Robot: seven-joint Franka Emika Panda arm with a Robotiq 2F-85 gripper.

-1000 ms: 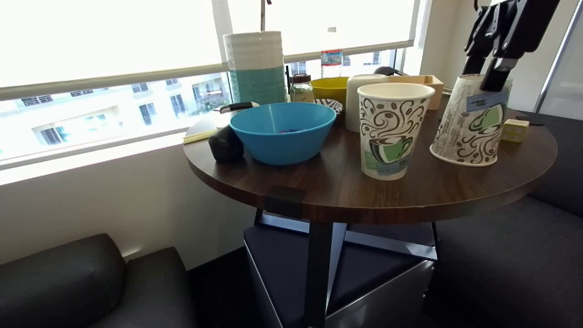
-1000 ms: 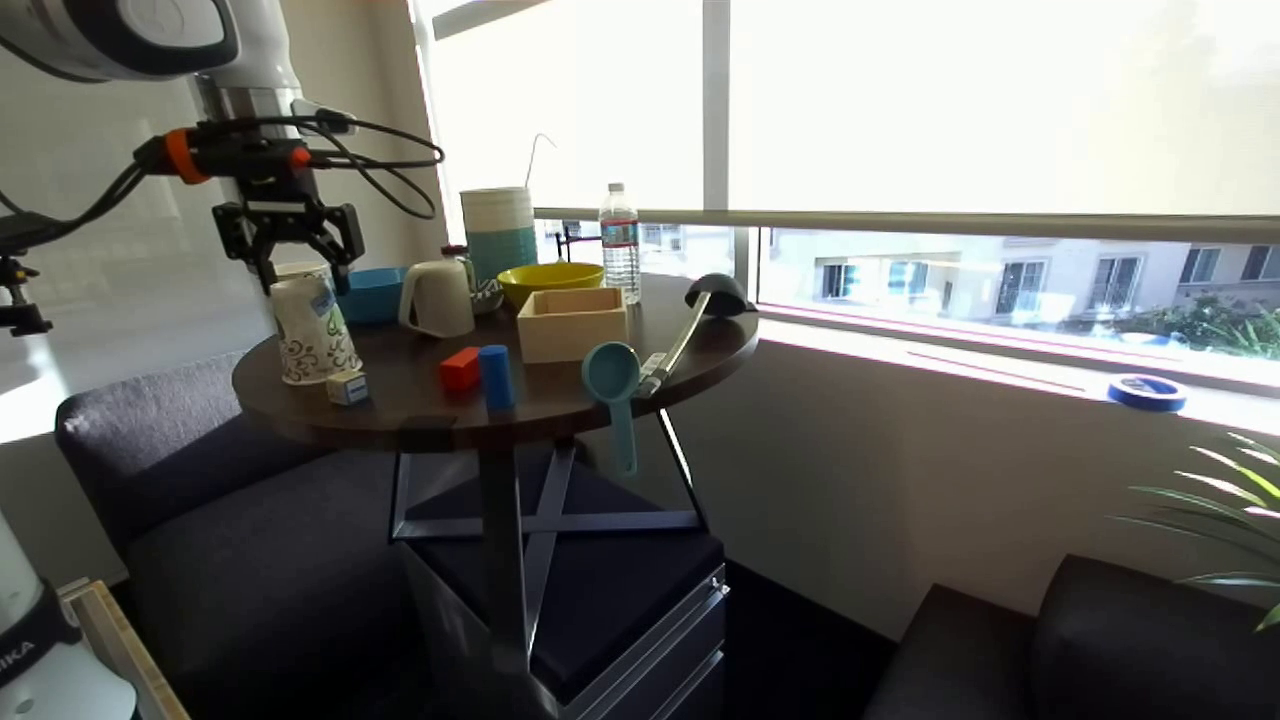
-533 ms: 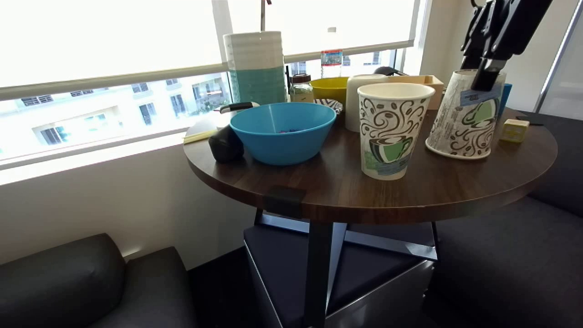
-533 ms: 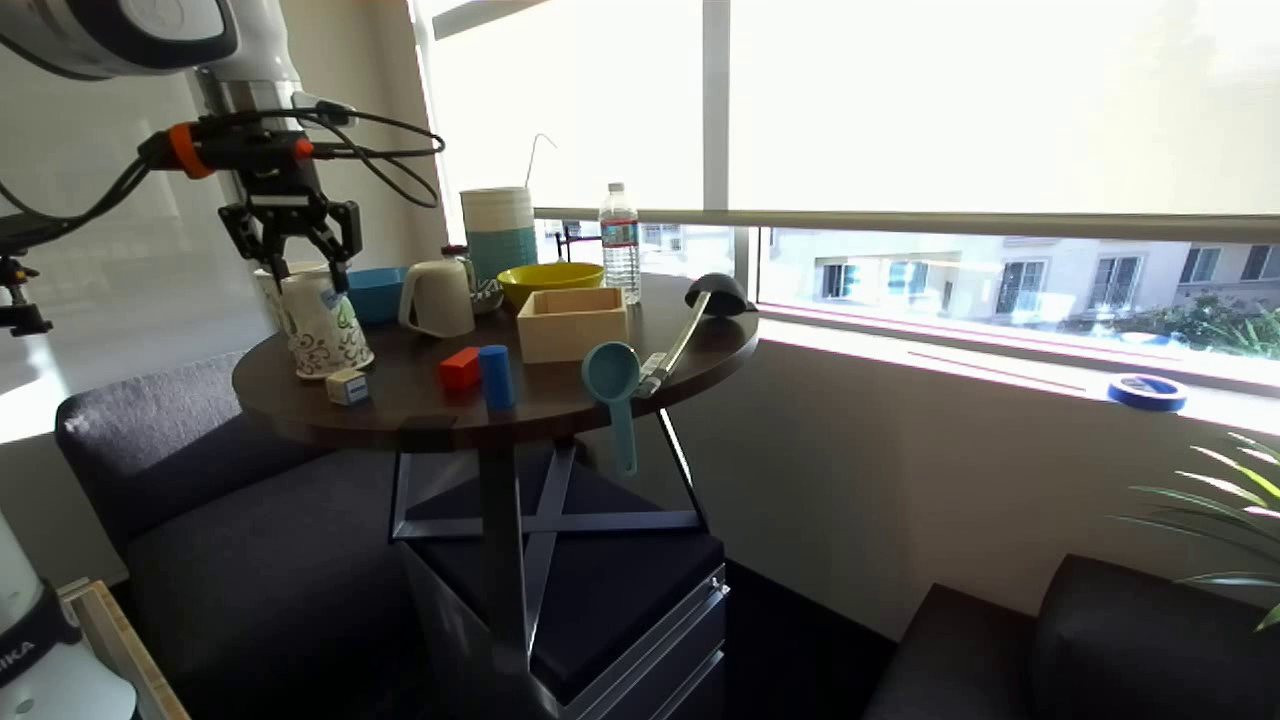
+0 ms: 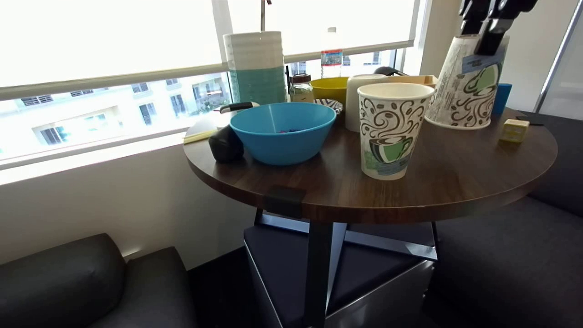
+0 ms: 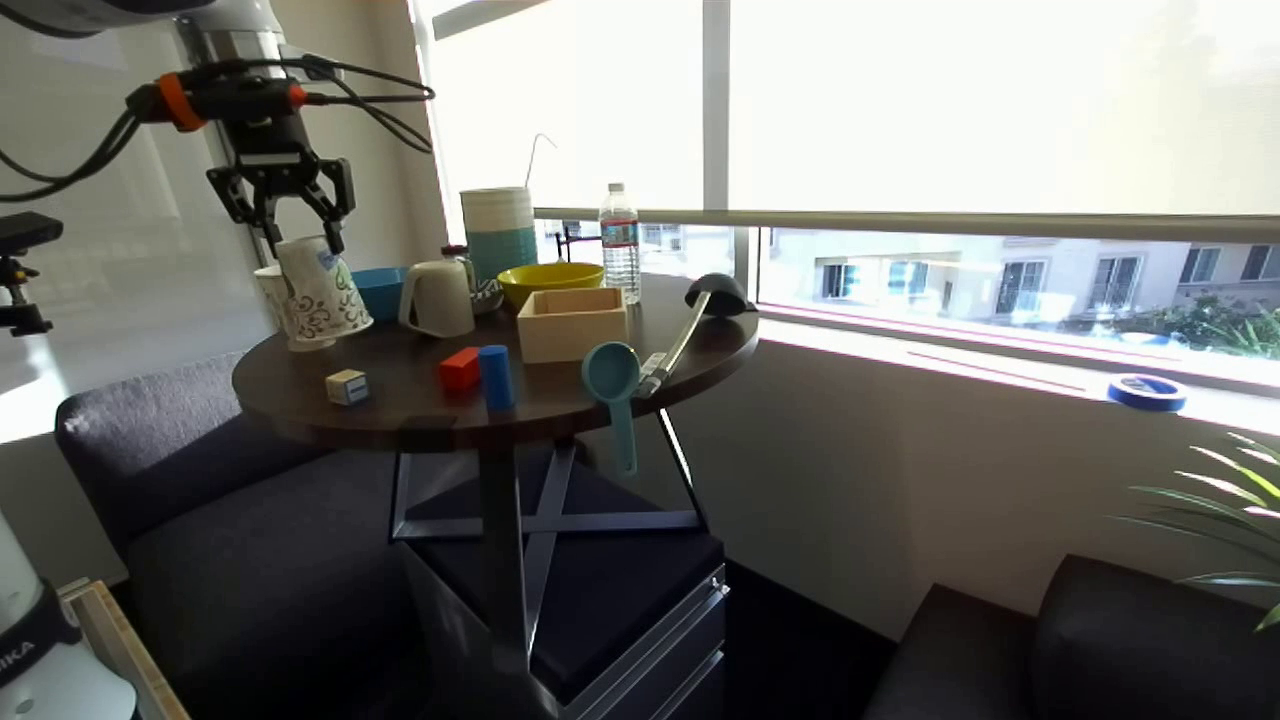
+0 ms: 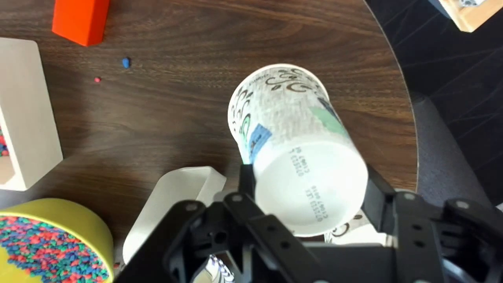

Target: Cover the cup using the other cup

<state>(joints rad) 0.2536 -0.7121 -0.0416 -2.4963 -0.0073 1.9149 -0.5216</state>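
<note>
The cup (image 5: 394,136) stands upright on the round table, printed with brown swirls and a green mug. In an exterior view it is partly hidden (image 6: 270,290) behind the other cup, and a part of it shows low in the wrist view (image 7: 357,236). The other cup (image 5: 464,93) has a like print and hangs upside down, slightly tilted, rim down above the table. My gripper (image 6: 304,242) is shut on it near its base, one finger each side, as the wrist view shows (image 7: 308,182). The held cup (image 7: 290,114) is beside the upright cup, not over it.
A blue bowl (image 5: 282,136) and a white pitcher (image 6: 440,300) stand near the upright cup. A small cube (image 6: 347,387), a red block (image 6: 461,370), a blue cylinder (image 6: 497,378), a wooden box (image 6: 572,335) and a yellow bowl (image 6: 550,280) are also on the table.
My gripper has shifted slightly sideways and then risen, lifting the other cup from close to the tabletop to clearly above it. The upright cup has not moved.
</note>
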